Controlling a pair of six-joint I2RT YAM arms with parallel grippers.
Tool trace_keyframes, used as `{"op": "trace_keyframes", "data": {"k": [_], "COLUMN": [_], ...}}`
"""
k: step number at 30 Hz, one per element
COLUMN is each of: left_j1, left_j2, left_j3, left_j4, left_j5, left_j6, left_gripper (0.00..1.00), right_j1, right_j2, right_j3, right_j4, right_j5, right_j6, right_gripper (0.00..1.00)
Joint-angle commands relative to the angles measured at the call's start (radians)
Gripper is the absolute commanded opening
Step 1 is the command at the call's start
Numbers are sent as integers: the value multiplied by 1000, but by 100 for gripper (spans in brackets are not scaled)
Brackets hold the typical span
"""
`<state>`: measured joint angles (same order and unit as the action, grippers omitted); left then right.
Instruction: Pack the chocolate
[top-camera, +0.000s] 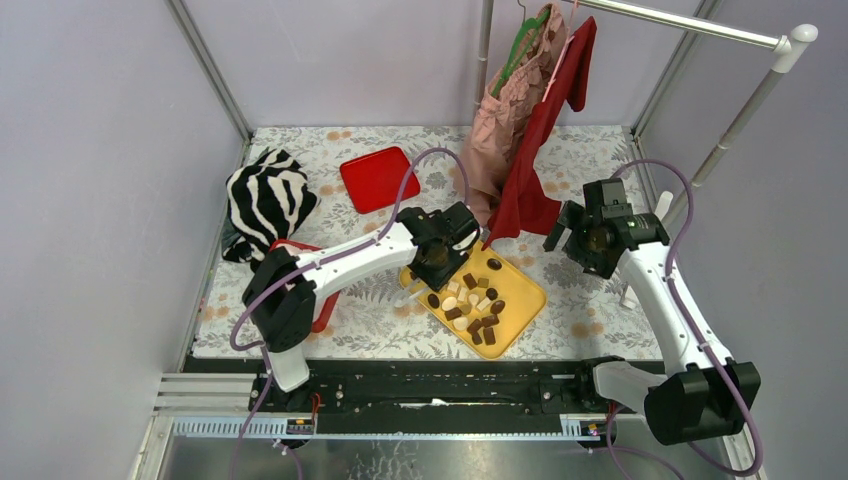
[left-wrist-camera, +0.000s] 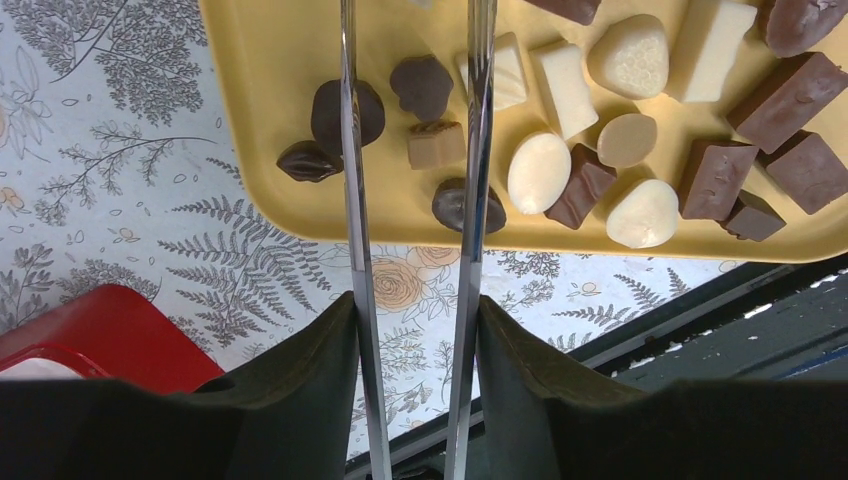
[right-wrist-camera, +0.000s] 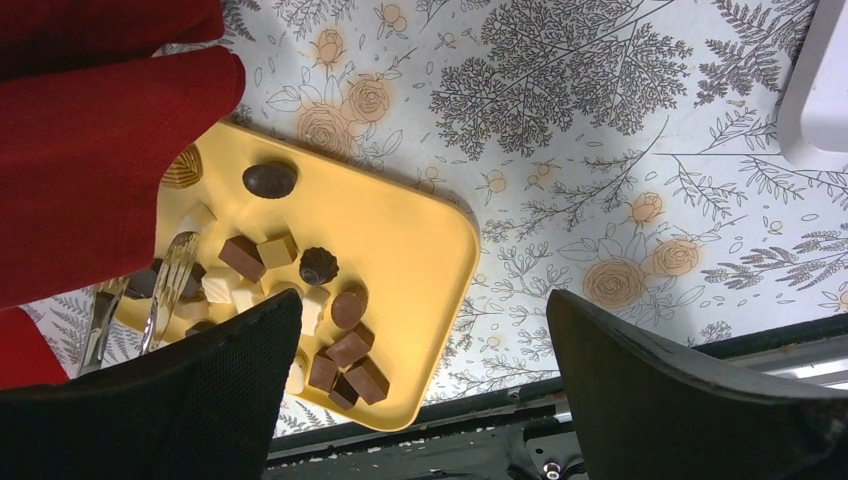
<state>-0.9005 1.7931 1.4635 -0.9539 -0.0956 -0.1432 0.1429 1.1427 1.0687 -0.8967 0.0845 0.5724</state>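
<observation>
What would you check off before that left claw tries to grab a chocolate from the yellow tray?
1. Left claw open: ok, its fingers stand apart.
2. One chocolate lined up: ok, a tan square lies between the fingers, not gripped.
3. Neighbours clear: not ok, two dark chocolates sit right along the fingers' lines and could get nudged.
4. Red box ready to fill: cannot tell, only a corner shows.
5. Right claw out of the way: ok, open, empty, off to the side of the tray.
</observation>
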Motion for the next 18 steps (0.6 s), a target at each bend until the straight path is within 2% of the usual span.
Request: {"op": "trace_keyframes", "data": {"k": [1, 7, 10, 14, 18], "left_j1": [7, 7, 7, 8, 7], "left_j2": [35, 36, 33, 40, 29], "left_j3": [26, 17, 0, 18, 45], "left_j4": [4, 4, 16, 7, -12], "left_j5": [26, 22, 14, 0, -1], "left_j6": [21, 2, -1, -2, -19], "left_gripper": [50, 51, 47, 28, 0], "right_j1": [-4, -3, -4, -3, -4], "right_j2": [19, 27, 36, 51, 71], "right_j3": [48, 37, 33, 35, 39], "right_j4": [5, 12, 20, 28, 30], "right_j5": [-21, -28, -35, -42, -47], "right_j6": [-26, -29, -28, -31, -30], "right_gripper": [100, 100, 100, 100, 100]}}
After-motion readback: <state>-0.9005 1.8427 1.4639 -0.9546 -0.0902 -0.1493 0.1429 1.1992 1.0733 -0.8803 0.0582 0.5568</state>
